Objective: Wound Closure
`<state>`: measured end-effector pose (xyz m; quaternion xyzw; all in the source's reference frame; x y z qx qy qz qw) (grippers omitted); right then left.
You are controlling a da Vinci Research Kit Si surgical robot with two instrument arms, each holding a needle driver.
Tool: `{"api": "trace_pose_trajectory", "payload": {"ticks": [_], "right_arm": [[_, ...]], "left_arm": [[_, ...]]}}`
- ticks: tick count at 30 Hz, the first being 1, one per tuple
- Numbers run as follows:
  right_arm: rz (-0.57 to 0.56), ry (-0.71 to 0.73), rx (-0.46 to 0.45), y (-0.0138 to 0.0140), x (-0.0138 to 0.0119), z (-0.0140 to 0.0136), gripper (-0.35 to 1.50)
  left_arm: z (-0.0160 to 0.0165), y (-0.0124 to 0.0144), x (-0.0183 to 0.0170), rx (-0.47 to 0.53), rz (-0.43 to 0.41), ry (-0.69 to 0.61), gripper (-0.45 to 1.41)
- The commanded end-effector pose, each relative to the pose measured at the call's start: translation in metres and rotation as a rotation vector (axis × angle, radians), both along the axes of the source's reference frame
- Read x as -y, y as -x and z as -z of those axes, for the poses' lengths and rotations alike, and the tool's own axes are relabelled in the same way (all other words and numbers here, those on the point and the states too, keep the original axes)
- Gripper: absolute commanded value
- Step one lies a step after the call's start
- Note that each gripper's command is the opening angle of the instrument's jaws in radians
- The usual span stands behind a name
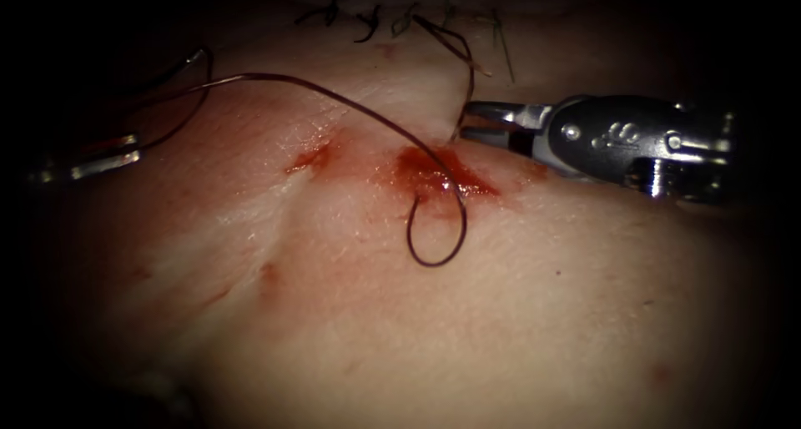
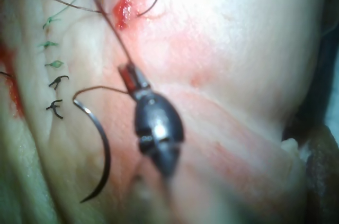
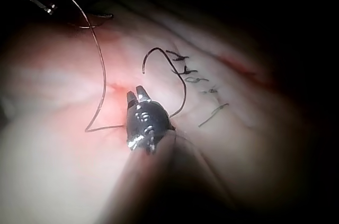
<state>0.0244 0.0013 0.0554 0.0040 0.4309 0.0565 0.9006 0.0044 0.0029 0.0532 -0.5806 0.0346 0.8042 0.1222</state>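
Left tool point(image 1: 125, 155) left of the cut point(image 1: 434, 174), jaws clamped on thread point(image 1: 334, 95), needle point(image 2: 100, 155) lying free on tissue point(image 1: 542, 312) beside it, right tool point(image 1: 476, 122) right of the cut, jaws parted, holding nothing.

Endoscope view is dim, lit in the middle over the tissue point(image 1: 350, 312) and dark toward every edge. Glare whitens the tissue in the left wrist view, where the left tool point(image 2: 139, 82) blurs. Right wrist view is dark with a soft central glow
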Motion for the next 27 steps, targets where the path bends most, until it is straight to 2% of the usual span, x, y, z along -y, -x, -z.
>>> {"api": "trace_pose_trajectory", "payload": {"ticks": [1, 7, 8, 9, 11, 13, 14, 16, 17, 19, 20, 22, 23, 24, 27], "right_arm": [[-0.005, -0.013, -0.005, -0.0012, 0.0015, -0.0028, -0.23], [-0.014, -0.036, -0.032, -0.0018, 0.0028, -0.0056, -0.23], [-0.034, -0.026, -0.078, -0.002, 0.0031, -0.0057, -0.23], [-0.034, -0.026, -0.078, -0.002, 0.0031, -0.0057, -0.23], [-0.028, -0.034, -0.101, -0.0025, 0.0035, -0.0054, -0.23], [-0.024, -0.033, -0.105, -0.0027, 0.0036, -0.0054, -0.23], [-0.018, -0.035, -0.116, -0.0032, 0.0039, -0.0054, -0.22], [-0.016, -0.037, -0.127, -0.0036, 0.0041, -0.0053, -0.22], [-0.016, -0.037, -0.127, -0.0036, 0.0041, -0.0053, -0.22], [-0.018, -0.039, -0.136, -0.0039, 0.0042, -0.0052, -0.22], [-0.02, -0.037, -0.142, -0.0042, 0.0043, -0.005, -0.22], [-0.022, -0.037, -0.144, -0.0042, 0.0043, -0.005, -0.22], [-0.024, -0.036, -0.147, -0.0043, 0.0043, -0.0049, -0.2], [-0.028, -0.033, -0.154, -0.0045, 0.0044, -0.0046, -0.2], [-0.028, -0.035, -0.159, -0.0047, 0.0046, -0.0042, -0.18]], "left_arm": [[-0.0008, 0.0006, 0.0002, 0.002, 0.0, -0.002, -0.45], [-0.0017, 0.002, -0.0005, -0.026, -0.003, 0.0, -0.45], [-0.0031, 0.0039, -0.0005, -0.094, -0.034, 0.004, -0.45], [-0.0031, 0.0039, -0.0005, -0.094, -0.034, 0.004, -0.45], [-0.0055, 0.0064, -0.0001, -0.161, -0.047, 0.003, -0.45], [-0.0063, 0.0072, 0.0, -0.187, -0.052, 0.002, -0.45], [-0.0082, 0.0088, 0.0002, -0.246, -0.052, 0.005, -0.45], [-0.0102, 0.0104, 0.0002, -0.304, -0.056, 0.005, -0.45], [-0.0102, 0.0104, 0.0002, -0.304, -0.056, 0.005, -0.45], [-0.0118, 0.0117, 0.0, -0.364, -0.051, 0.005, -0.45], [-0.0136, 0.0132, -0.0002, -0.437, -0.056, -0.002, -0.45], [-0.0143, 0.0137, -0.0003, -0.467, -0.061, -0.006, -0.45], [-0.015, 0.0142, -0.0003, -0.507, -0.07, 0.002, -0.45], [-0.0166, 0.015, -0.0001, -0.611, -0.09, 0.006, -0.45], [-0.0186, 0.0156, 0.0003, -0.744, -0.106, 0.014, -0.45]]}}
